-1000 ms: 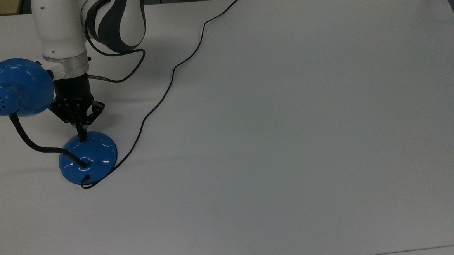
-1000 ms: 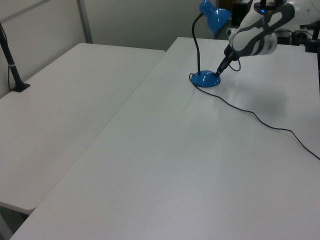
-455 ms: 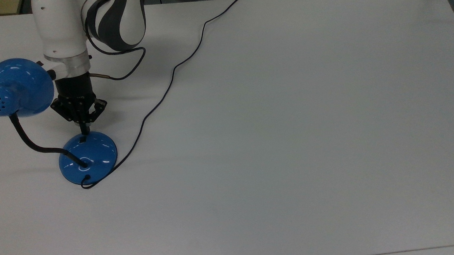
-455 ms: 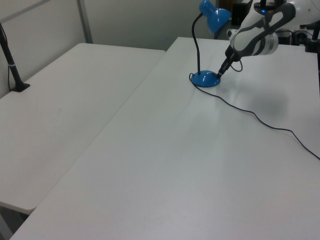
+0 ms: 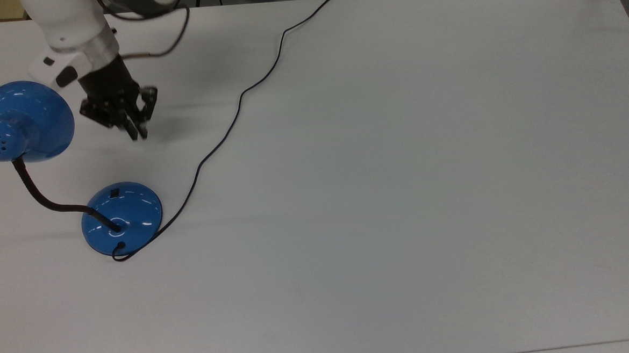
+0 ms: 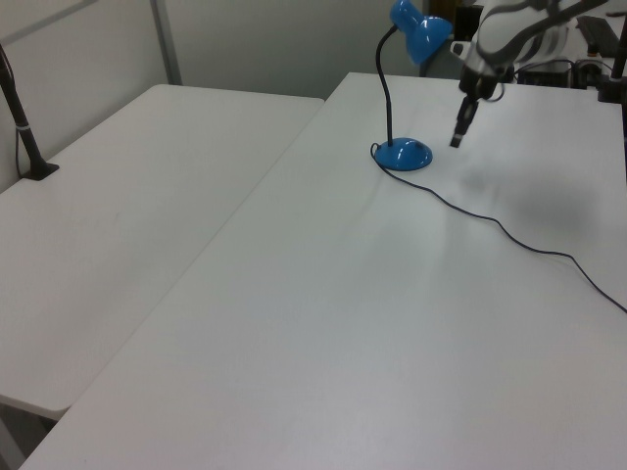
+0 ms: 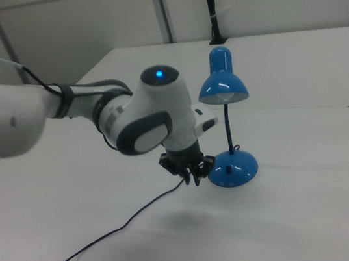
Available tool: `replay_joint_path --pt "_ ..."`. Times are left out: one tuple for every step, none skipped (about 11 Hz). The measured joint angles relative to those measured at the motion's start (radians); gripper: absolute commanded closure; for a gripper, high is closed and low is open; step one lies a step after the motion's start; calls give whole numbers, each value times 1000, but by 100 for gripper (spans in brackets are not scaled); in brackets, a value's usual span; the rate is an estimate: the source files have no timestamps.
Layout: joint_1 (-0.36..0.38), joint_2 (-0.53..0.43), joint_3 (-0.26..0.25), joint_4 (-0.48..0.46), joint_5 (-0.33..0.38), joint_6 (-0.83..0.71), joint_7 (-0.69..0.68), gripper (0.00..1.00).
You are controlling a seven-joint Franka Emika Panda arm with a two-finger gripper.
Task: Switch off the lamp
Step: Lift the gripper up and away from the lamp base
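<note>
Since the last frame my gripper [image 5: 135, 128] has lifted off the lamp's [image 5: 122, 217] switch [image 5: 114, 193] and pulled away, fingers slightly open and empty. In the top view, left to right: shade, then base, with the gripper farther up the picture, well apart. I judge the press done; next I only need to retreat clear of the cord [image 5: 221, 141].

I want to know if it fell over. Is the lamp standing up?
Yes, upright. The lamp sits flat on its round base, its neck rising to the shade. The claw is apart from it.
</note>
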Motion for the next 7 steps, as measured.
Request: replay_joint_path --pt "-8 -33 -7 31 -63 -145 0 0" --pt "-10 -65 -15 71 -96 -278 0 0" --pt "-10 -99 -16 106 -108 -372 0 0" --pt "-6 -138 -16 127 -109 -436 19 0" --pt "7 -177 -15 138 -111 -471 77 0" --pt "36 -215 -15 148 -136 -492 167 0" --pt "85 -246 -14 166 -188 -519 274 0"
